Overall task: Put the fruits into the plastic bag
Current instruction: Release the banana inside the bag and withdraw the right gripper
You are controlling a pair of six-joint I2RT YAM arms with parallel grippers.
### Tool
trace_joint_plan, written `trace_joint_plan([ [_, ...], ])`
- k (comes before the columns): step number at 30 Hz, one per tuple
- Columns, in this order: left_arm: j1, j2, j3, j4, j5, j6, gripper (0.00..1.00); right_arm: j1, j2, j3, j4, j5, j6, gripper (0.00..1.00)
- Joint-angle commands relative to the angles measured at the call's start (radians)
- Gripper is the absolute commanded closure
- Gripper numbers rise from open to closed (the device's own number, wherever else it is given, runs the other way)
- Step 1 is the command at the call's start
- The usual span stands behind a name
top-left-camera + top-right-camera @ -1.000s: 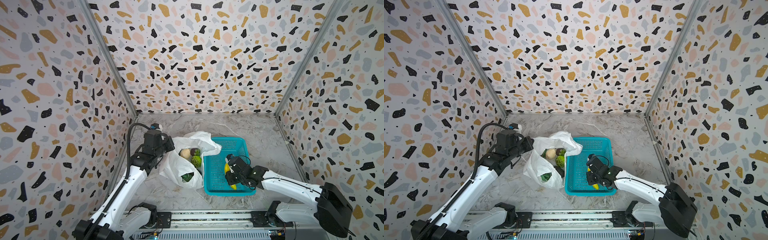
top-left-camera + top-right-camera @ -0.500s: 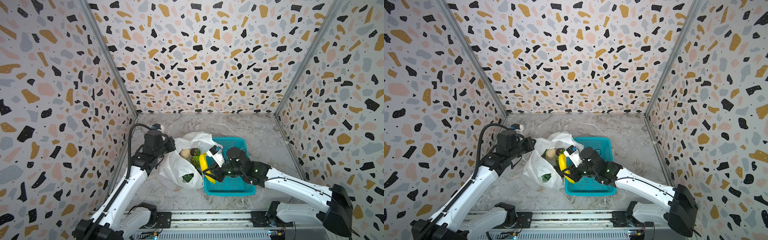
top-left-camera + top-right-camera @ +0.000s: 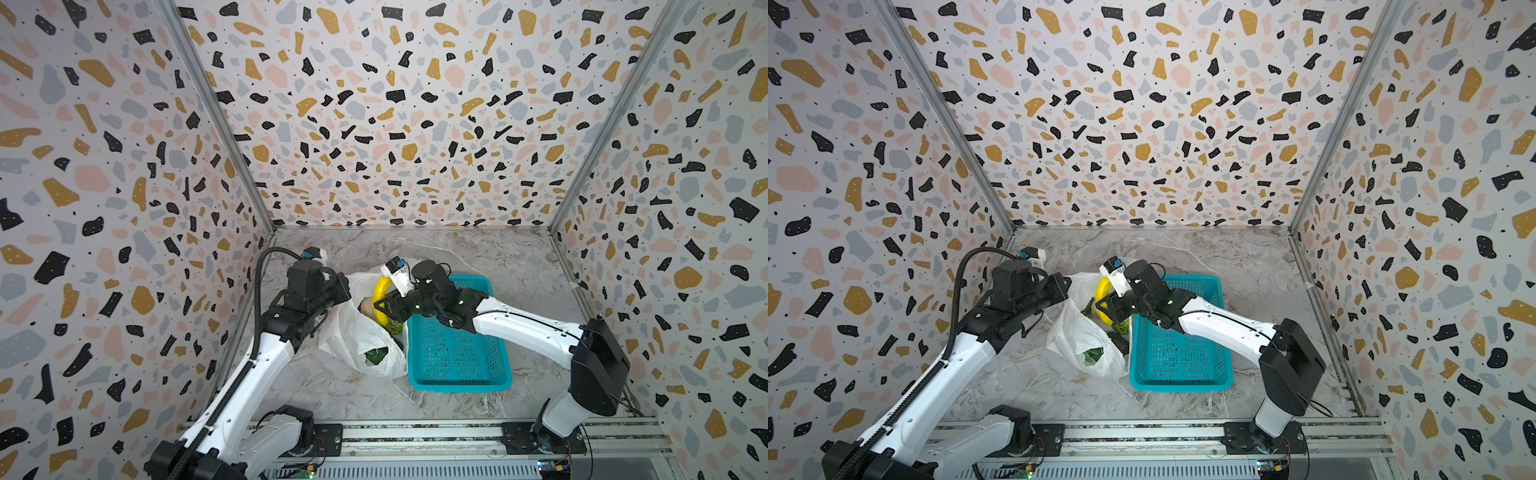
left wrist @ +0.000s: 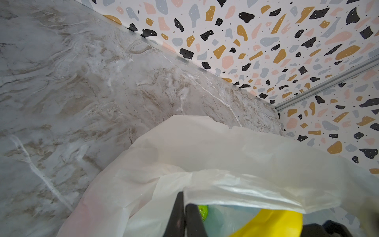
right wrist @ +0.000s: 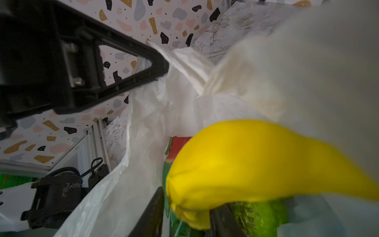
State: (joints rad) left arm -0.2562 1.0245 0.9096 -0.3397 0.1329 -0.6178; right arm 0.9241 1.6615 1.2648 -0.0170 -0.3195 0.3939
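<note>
Right pincer (image 3: pixel 384 309) brought banana (image 3: pixel 378 286) over plastic bag (image 3: pixel 357 332).

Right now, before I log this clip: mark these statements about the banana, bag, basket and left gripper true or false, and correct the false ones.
1. The left gripper is shut on the edge of the plastic bag. True.
2. A green fruit sits inside the plastic bag. True.
3. The banana lies in the teal basket. False: it is at the mouth of the plastic bag, at the right gripper.
4. In both top views the plastic bag lies to the right of the teal basket. False: it lies to its left.
</note>
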Motion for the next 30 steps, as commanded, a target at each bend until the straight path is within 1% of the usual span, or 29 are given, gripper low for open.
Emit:
trace_joint_plan([
  [1, 0.003, -0.017, -0.012, 0.027, 0.001, -0.020, 1.00, 0.014, -0.008, 0.028, 0.050, -0.071, 0.014, 0.34],
  [3, 0.002, -0.014, -0.018, 0.033, 0.002, -0.023, 1.00, 0.023, -0.025, 0.015, 0.058, -0.069, 0.009, 0.23],
  [4, 0.003, -0.015, -0.020, 0.033, -0.001, -0.024, 1.00, 0.024, -0.034, 0.009, 0.055, -0.064, 0.005, 0.21],
  [9, 0.003, -0.006, -0.014, 0.027, -0.013, -0.013, 1.00, 0.023, -0.140, -0.056, 0.034, -0.012, -0.011, 0.18],
  [12, 0.004, 0.002, -0.012, 0.029, -0.018, -0.013, 1.00, 0.024, -0.219, -0.111, 0.030, -0.012, -0.018, 0.18],
  [18, 0.003, 0.011, -0.012, 0.035, -0.022, -0.010, 1.00, 0.032, -0.338, -0.208, -0.006, -0.127, -0.048, 0.14],
  [20, 0.002, 0.013, -0.012, 0.034, -0.023, -0.008, 1.00, 0.042, -0.366, -0.241, -0.029, -0.181, -0.066, 0.10],
  [22, 0.003, 0.011, -0.014, 0.033, -0.024, -0.005, 1.00, 0.059, -0.380, -0.264, -0.066, -0.207, -0.089, 0.05],
  [25, 0.003, 0.011, -0.015, 0.034, -0.024, -0.005, 1.00, 0.089, -0.368, -0.289, -0.120, -0.215, -0.110, 0.04],
  [28, 0.003, 0.010, -0.015, 0.035, -0.024, -0.005, 1.00, 0.113, -0.327, -0.313, -0.127, -0.204, -0.117, 0.04],
  [29, 0.003, 0.010, -0.017, 0.036, -0.024, -0.006, 1.00, 0.119, -0.311, -0.321, -0.116, -0.202, -0.119, 0.05],
  [30, 0.003, 0.010, -0.016, 0.035, -0.024, -0.007, 1.00, 0.119, -0.298, -0.326, -0.102, -0.202, -0.116, 0.09],
])
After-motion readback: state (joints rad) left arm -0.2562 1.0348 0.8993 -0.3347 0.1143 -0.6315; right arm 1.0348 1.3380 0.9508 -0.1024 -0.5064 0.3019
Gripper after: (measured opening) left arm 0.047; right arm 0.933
